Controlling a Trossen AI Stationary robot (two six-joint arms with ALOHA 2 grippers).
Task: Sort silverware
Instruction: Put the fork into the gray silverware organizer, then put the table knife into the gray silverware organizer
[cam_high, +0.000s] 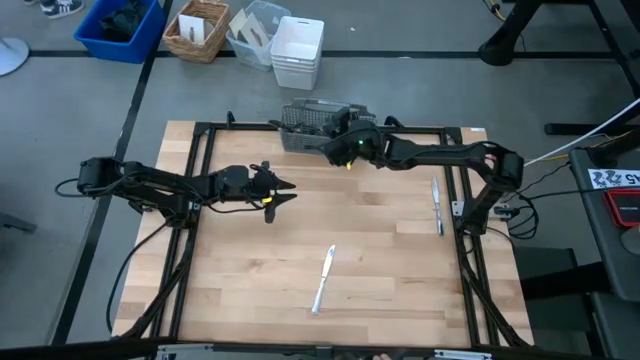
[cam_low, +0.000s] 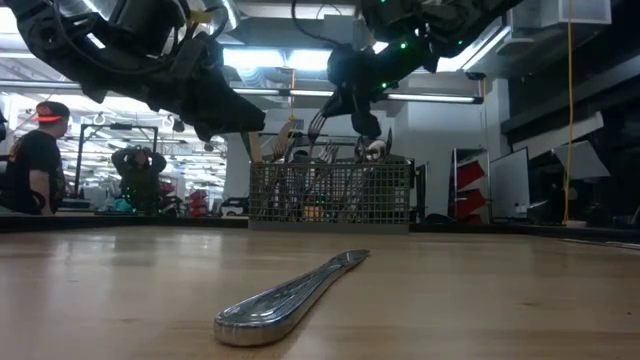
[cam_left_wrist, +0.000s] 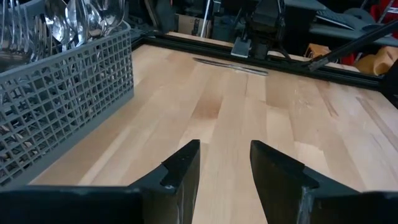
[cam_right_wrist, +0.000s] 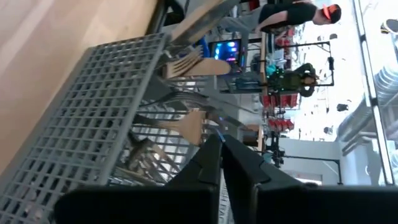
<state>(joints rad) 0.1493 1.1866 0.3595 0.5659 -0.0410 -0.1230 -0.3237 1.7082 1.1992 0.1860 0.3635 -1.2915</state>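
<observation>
Right gripper (cam_high: 322, 141), pressed together over the caddy (cam_high: 305, 125); its wrist view shows forks (cam_right_wrist: 186, 124) inside.

You have a pale wood table (cam_high: 380, 290) with light and darker plank stripes, edged by a black frame (cam_high: 205, 135), and both arms are black, the right one (cam_high: 440, 155) showing a small green light near the top centre of the high view. The caddy (cam_left_wrist: 62, 99) at the left of the left wrist view is grey with a square mesh pattern, and the silverware (cam_left_wrist: 74, 18) in it is shiny silver, like the knife (cam_high: 323, 280) at lower centre. At the top of the high view you see a blue bin (cam_high: 120, 28), a tan wicker basket (cam_high: 197, 30) and a white crate (cam_high: 297, 50) on grey floor.
</observation>
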